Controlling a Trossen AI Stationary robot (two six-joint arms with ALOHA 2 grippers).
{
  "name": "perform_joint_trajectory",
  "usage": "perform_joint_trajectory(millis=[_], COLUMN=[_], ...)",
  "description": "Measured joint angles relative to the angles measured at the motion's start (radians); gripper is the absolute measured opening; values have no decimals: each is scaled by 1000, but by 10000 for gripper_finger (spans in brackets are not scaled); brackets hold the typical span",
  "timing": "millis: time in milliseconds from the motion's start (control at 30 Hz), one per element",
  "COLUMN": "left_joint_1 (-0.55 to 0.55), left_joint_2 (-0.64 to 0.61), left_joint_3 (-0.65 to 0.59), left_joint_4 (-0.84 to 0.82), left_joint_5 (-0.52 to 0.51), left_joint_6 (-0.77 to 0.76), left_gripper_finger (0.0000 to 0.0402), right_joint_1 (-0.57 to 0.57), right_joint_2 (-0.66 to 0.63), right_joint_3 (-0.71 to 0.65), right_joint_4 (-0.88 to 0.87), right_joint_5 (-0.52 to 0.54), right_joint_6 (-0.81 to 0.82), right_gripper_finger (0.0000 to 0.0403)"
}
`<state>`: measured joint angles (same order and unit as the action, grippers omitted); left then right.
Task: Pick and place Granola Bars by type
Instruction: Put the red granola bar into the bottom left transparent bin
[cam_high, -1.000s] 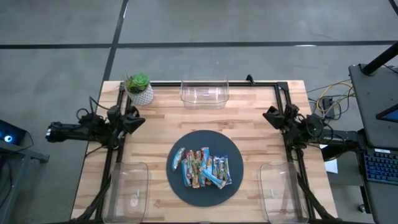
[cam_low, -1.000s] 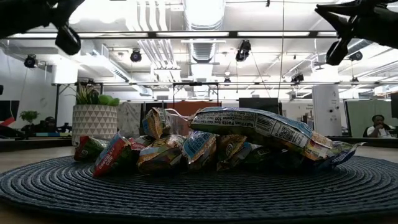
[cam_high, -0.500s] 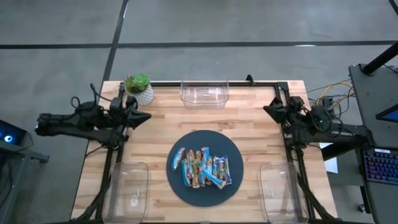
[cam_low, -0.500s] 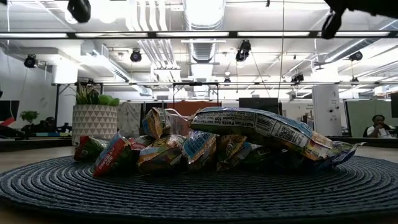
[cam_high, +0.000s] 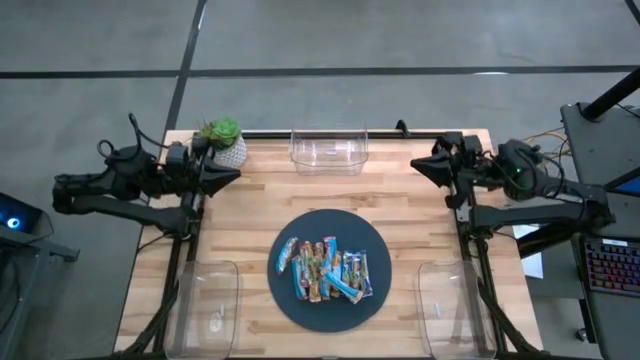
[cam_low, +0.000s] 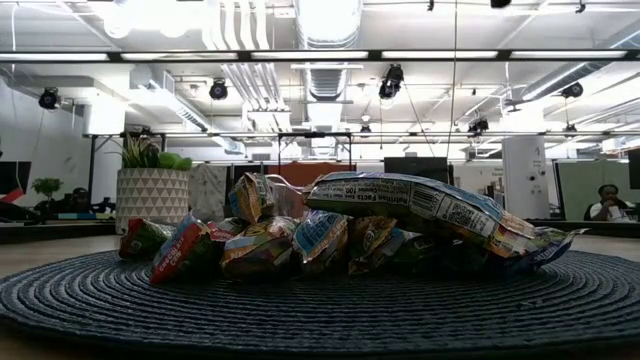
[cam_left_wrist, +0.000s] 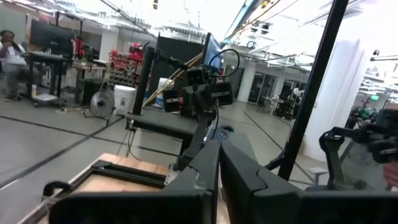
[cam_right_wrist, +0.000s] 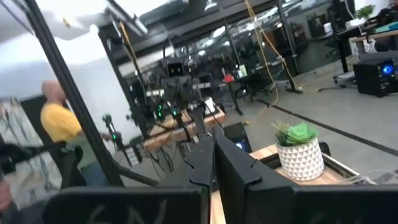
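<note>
Granola bars (cam_high: 325, 269) piled on the round mat (cam_high: 287, 300).
I see both grippers, left (cam_high: 236, 176) and right (cam_high: 416, 164), with fingers pressed closed, above the bench (cam_high: 400, 215) edges.

So the wooden table (cam_high: 400, 200) is carrying a big dark round mat (cam_high: 330, 228), sitting out in front of both grippers and roughly midway between them. A potted plant (cam_high: 222, 143) is standing right beside the left gripper (cam_high: 236, 176). Three clear bins: one (cam_high: 329, 148) at the far edge, two (cam_high: 207, 300) (cam_high: 455, 300) at the near corners.
</note>
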<state>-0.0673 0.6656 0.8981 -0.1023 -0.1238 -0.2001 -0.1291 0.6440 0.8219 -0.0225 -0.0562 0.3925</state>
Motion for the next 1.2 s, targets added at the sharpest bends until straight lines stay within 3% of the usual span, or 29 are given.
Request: perform_joint_trajectory(millis=[267,500,867,1200], left_joint_1=[0,0,0,0], left_joint_2=[66,139,290,369], left_joint_3=[91,183,338,351], left_joint_4=[-116,-235,-416,-422], left_joint_5=[0,0,0,0], left_joint_6=[16,23,43,5], left_gripper_finger=[0,0,0,0], right_joint_1=[0,0,0,0], right_joint_2=[121,213,291,324], right_joint_3=[196,290,320,319], right_joint_4=[-230,-393,-424,-423], right_joint_5=[-5,-4,-5,-5], right_joint_6=[-60,-60,-105,-106], right_gripper_finger=[9,9,9,9])
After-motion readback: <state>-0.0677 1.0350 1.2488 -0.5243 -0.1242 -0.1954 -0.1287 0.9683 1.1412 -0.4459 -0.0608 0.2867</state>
